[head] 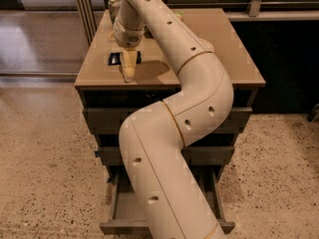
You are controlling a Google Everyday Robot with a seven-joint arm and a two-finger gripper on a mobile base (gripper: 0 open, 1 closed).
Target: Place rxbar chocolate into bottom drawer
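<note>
Fingers (128,67), spread unclear, hide the middle of the rxbar chocolate (115,59) on the cabinet (219,49).

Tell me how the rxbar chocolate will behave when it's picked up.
The rxbar chocolate lies flat on the cabinet top, so it probably won't roll or tip. It looks small, so it is likely light. The gripper covers its middle, and the wrapper may slip.

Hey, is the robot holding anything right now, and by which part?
Cannot be told. The gripper sits low over the rxbar chocolate, which lies flat on the cabinet top, and hides any contact with it.
</note>
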